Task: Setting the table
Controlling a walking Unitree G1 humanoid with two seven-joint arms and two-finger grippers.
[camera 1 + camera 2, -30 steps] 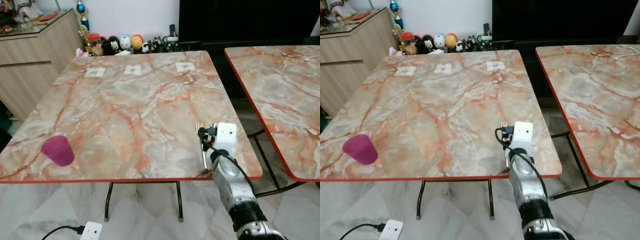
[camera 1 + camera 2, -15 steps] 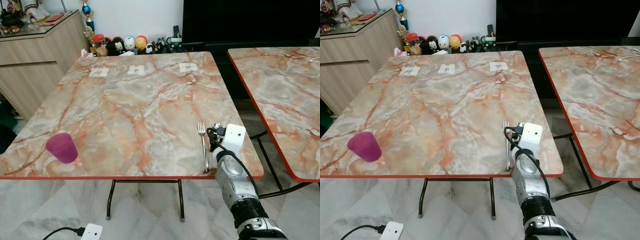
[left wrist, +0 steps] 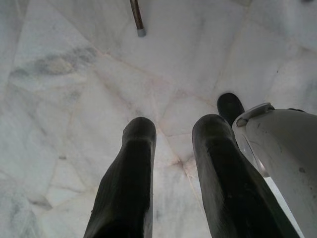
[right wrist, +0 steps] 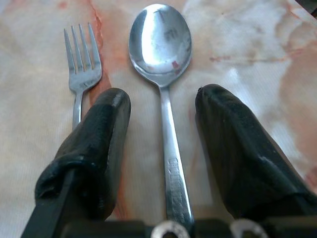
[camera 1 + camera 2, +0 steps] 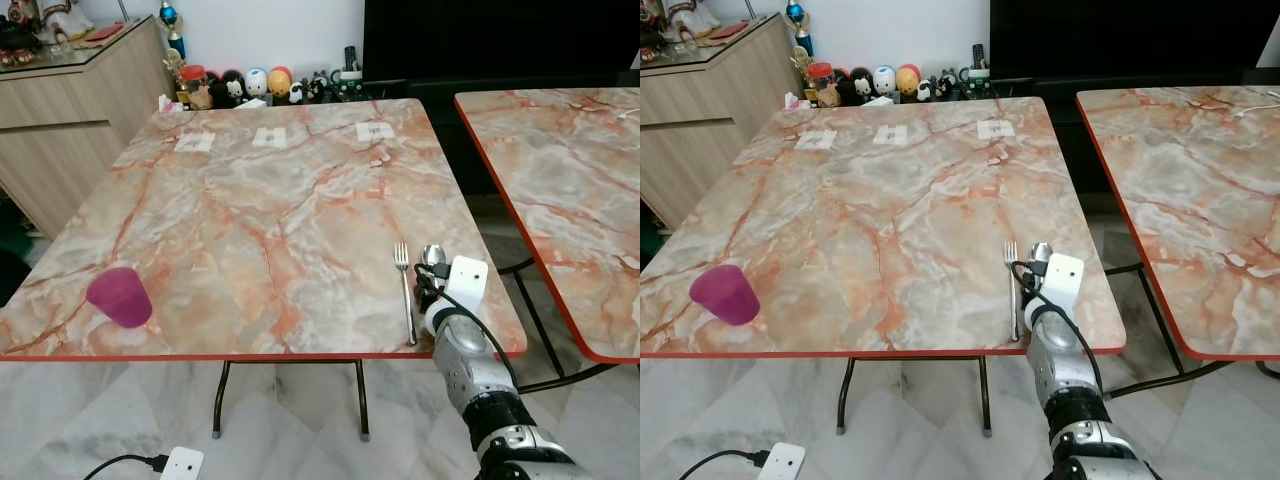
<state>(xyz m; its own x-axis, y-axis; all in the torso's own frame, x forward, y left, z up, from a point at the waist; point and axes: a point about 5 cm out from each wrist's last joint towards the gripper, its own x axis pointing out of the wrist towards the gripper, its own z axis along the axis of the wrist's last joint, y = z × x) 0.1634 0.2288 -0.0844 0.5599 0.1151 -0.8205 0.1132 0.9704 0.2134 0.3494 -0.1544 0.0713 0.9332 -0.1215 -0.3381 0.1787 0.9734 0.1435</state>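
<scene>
Two utensils, a silver metal fork [image 4: 79, 74] and silver metal spoon [image 4: 161, 54], lie parallel near the marble-patterned worktop [image 5: 260, 220] edge as a place setting, the right hand [image 4: 161, 148] spread astride the spoon handle.

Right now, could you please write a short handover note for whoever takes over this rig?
Right gripper: open at the near right corner of the marble table, its fingers either side of the spoon's handle and not closed on it.
Left gripper: open, hanging idle over the floor.
Things: fork and spoon lie flat side by side near the table's right edge, spoon on the outer side. Purple cup stands at the near left corner.
Done: fork and spoon are laid.
Left: draw the right arm clear; the cup is far from the cutlery and probably needs bringing over.
</scene>
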